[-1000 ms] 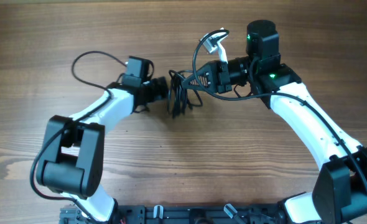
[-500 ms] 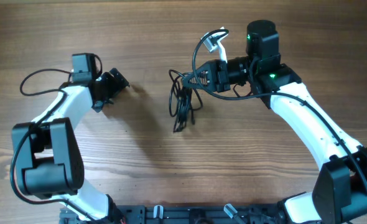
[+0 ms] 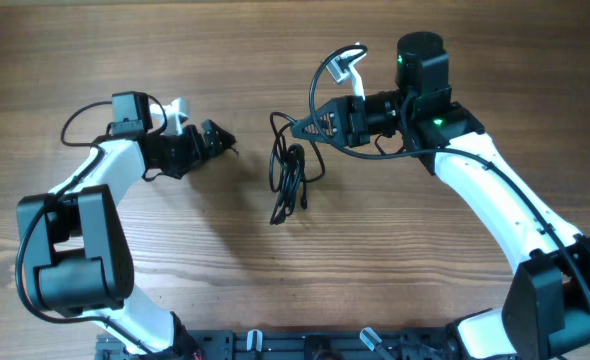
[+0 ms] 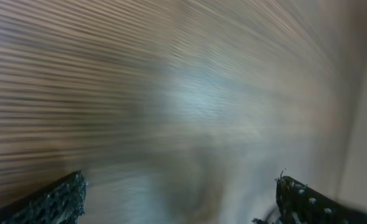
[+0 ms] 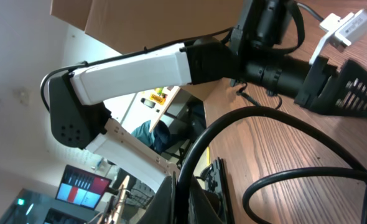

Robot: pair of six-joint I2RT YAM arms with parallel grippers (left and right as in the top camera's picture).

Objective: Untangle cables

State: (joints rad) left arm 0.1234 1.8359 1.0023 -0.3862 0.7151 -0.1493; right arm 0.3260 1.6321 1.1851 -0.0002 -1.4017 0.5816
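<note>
One tangled bunch of cables hangs in the air over the middle of the table, its far end clamped in the right gripper, while the left gripper stands spread and empty, apart to the left, so separation appears largely not yet done

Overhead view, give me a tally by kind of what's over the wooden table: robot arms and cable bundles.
robot arms: 2, the left arm and the right arm
tangled cable bundle: 1
total: 3
</note>
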